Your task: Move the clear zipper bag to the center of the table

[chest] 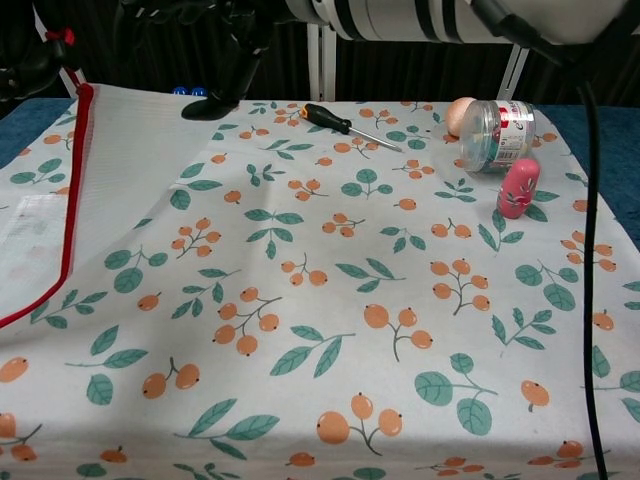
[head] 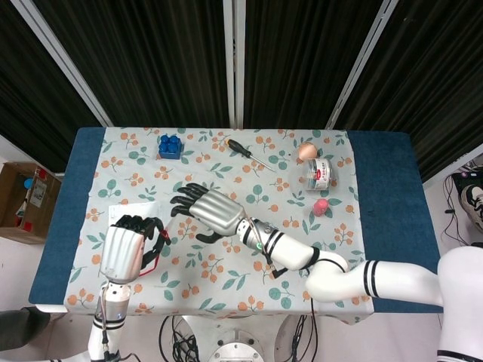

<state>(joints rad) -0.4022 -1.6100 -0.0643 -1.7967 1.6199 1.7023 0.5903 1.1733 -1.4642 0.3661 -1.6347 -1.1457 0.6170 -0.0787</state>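
Note:
The clear zipper bag (chest: 130, 190) with a red zipper edge (chest: 72, 190) hangs lifted over the table's left side. In the head view only a pale corner of the bag (head: 134, 211) shows beyond my left hand (head: 124, 250), which grips the zipper edge with curled fingers. That left hand (chest: 28, 68) appears dark at the top left of the chest view. My right hand (head: 207, 213) reaches across the table's middle toward the bag, fingers spread and empty. In the chest view the right hand (chest: 215, 45) hovers by the bag's upper far edge; contact cannot be told.
Along the far edge lie a blue brick (head: 170, 145) and a screwdriver (head: 245, 151). At the far right sit an egg (head: 306, 151), a tipped clear jar (head: 318, 173) and a pink doll (head: 321, 206). A cardboard box (head: 23, 200) stands on the floor to the left.

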